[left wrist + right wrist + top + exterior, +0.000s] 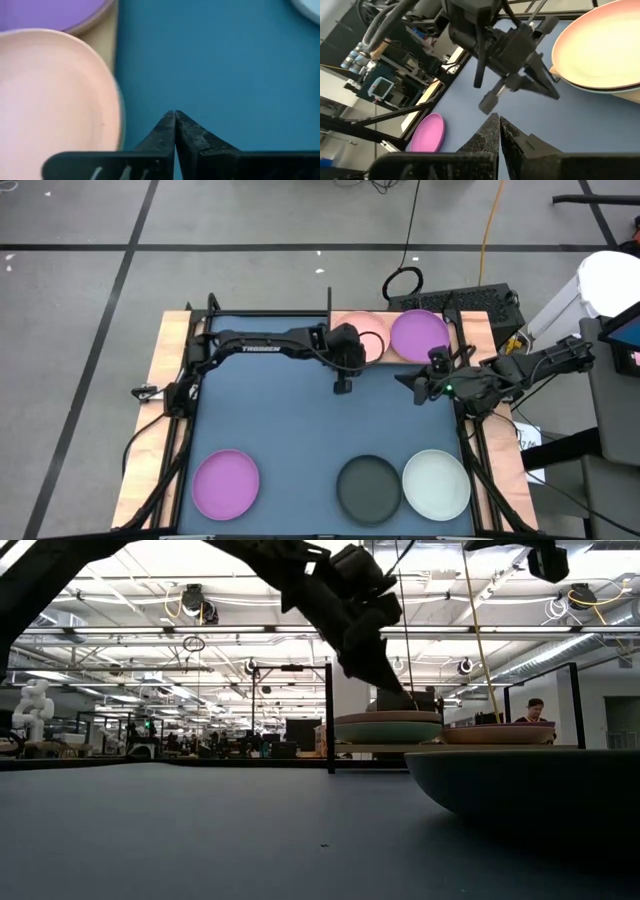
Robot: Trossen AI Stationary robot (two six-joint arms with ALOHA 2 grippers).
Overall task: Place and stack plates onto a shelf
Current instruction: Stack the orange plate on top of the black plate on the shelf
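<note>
The shelf (462, 330) sits at the upper centre-right of the high view, carrying a pink plate (372, 340) and a purple plate (419, 335) side by side; in the low view the pink one seems to rest on another plate, though how many lie beneath cannot be told. The left hand (342, 386) hangs just below the pink plate over the tabletop (290, 420), its fingers pressed together and holding nothing. The right hand (418, 392) hovers below the purple plate, fingers likewise pressed together and empty.

Three plates wait along the bottom of the high view: a second purple plate (226, 483) at lower left, a black plate (369, 488) and a pale mint plate (436, 484) at lower right.

The step in hand looks like the gap between placements. Next, one hand should probably travel down to a waiting plate, spread its fingers, and pinch the rim.
</note>
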